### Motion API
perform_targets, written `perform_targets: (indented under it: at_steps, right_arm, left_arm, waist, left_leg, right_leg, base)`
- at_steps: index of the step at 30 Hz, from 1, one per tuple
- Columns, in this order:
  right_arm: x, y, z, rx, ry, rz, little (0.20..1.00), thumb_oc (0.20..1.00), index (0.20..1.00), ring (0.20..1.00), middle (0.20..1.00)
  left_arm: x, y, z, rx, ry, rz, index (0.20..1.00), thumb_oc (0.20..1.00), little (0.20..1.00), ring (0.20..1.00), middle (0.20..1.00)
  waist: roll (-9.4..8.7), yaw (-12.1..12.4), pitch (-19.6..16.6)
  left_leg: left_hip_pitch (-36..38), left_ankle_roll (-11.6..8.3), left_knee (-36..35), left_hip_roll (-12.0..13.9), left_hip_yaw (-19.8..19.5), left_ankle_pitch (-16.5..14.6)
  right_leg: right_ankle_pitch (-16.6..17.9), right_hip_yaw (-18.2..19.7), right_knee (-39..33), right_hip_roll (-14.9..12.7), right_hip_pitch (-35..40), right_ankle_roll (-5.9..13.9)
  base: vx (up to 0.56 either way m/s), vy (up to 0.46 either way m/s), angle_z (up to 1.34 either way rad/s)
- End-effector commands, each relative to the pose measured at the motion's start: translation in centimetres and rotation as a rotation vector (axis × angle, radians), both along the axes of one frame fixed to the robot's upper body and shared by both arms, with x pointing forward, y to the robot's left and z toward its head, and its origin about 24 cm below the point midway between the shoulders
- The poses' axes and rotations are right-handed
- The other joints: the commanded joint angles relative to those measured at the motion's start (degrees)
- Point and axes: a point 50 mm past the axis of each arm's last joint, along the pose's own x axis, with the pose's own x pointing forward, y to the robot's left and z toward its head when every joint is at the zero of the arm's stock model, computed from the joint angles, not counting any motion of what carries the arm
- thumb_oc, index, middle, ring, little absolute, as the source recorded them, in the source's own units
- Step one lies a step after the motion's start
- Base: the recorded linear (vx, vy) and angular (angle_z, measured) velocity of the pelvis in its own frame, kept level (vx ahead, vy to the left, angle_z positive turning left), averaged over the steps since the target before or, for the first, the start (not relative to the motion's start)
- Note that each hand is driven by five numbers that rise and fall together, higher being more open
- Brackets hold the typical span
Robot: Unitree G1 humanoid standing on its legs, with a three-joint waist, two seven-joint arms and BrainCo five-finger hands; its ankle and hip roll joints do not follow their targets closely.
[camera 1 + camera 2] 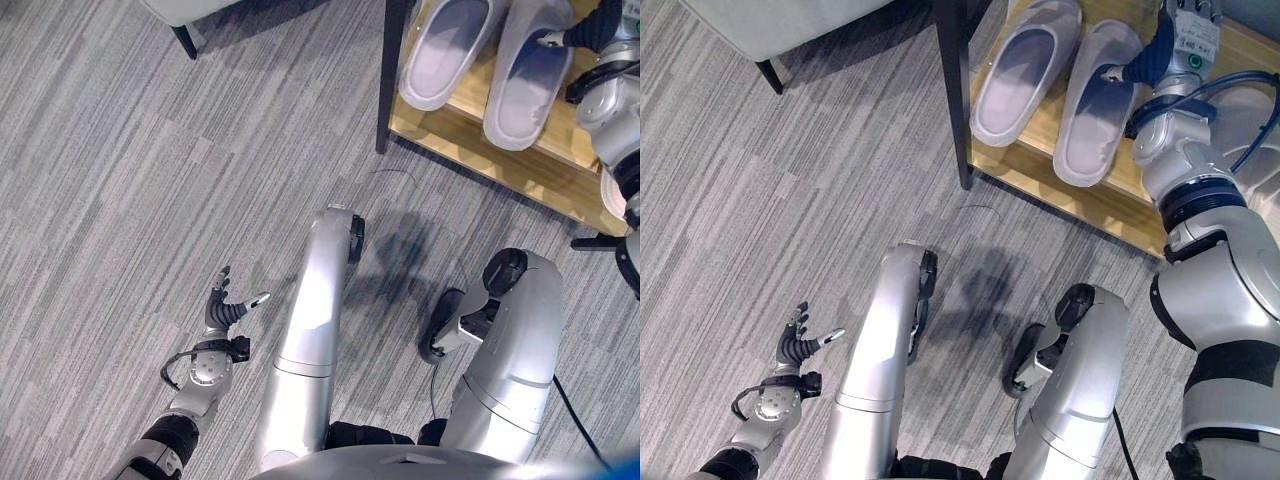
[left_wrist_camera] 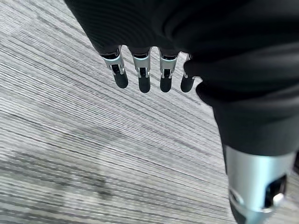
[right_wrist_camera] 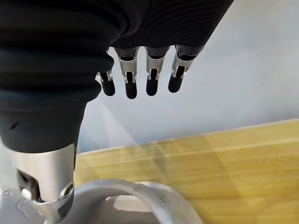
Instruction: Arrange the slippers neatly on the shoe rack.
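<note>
1. The floor (image 1: 150,200) is grey carpet with fine streaks of lighter and darker grey, laid in square tiles whose streaks all run the same way.
2. At the far edge stands a pale upholstered seat (image 1: 770,25), perhaps an armchair, on a dark slanted leg (image 1: 767,74).
3. A plain pale wall (image 3: 243,70) rises behind the wooden board.
4. Light is even and soft.

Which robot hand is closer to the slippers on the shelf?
The right robot hand is at the slippers on the rack. The left robot hand hangs far away over the floor.
</note>
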Motion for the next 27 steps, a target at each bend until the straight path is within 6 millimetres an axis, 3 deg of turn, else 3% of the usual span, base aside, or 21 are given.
perform_targets:
  at_steps: [1, 5, 9, 16, 27]
  right_arm:
    - [-1.0, 0.9, 4.1, 0.061, -0.163, 0.07, 1.0, 1.0, 1.0, 1.0, 1.0]
    - [-1.9, 1.3, 3.2, 0.228, -0.303, 0.222, 1.0, 1.0, 1.0, 1.0, 1.0]
    - [-2.6, 1.9, 1.6, 0.285, -0.337, 0.318, 1.0, 1.0, 1.0, 1.0, 1.0]
    - [-3.7, 4.8, -1.5, 0.283, -0.357, 0.458, 1.0, 1.0, 1.0, 1.0, 1.0]
    - [-3.4, 7.8, -6.3, 0.451, -0.209, 0.612, 1.0, 1.0, 1.0, 1.0, 1.0]
  left_arm:
    - [-0.3, -1.5, -0.2, 0.008, -0.009, -0.083, 1.0, 1.0, 1.0, 1.0, 1.0]
    - [-0.8, -1.8, -0.4, -0.004, -0.001, -0.071, 1.0, 1.0, 1.0, 1.0, 1.0]
    - [-1.4, -1.8, -0.8, 0.003, 0.022, -0.063, 1.0, 1.0, 1.0, 1.0, 1.0]
    - [-1.5, -2.0, -1.4, -0.006, 0.052, -0.024, 1.0, 1.0, 1.0, 1.0, 1.0]
    - [-0.1, -2.1, -0.6, -0.002, 0.016, -0.01, 1.0, 1.0, 1.0, 1.0, 1.0]
  waist:
    - [0.1, 2.3, -1.0]
    - [-0.36, 1.4, -1.0]
    - [-1.11, 0.5, -1.0]
    - [-2.24, -1.4, -1.0]
    - [-3.03, -2.6, -1.0]
  left_leg:
    - [0.3, 1.4, -1.6, -2.7, -5.3, -2.6]
    - [0.3, 1.03, -2.0, -2.8, -5.1, -2.3]
    - [0.3, 0.95, -1.6, -2.5, -5.2, -2.6]
    - [0.3, 0.85, -0.8, -2.1, -4.9, -2.7]
    - [0.3, 0.7, 0.2, -2.1, -5.3, -2.2]
  right_leg:
    - [4.0, 8.0, 3.1, 1.0, 4.4, -6.09]
    - [3.8, 7.6, 3.3, 0.9, 4.3, -6.16]
    - [3.6, 7.7, 4.1, 1.4, 3.8, -6.05]
    - [3.2, 7.4, 5.2, 2.6, 3.0, -6.18]
    - [3.2, 7.0, 6.6, 3.6, 2.4, -6.01]
  base:
    - [-0.03, 0.019, -0.01]
    - [-0.03, -0.014, 0.01]
    - [0.0, -0.008, -0.01]
    - [-0.02, -0.029, -0.08]
    - [-0.03, -0.019, -0.01]
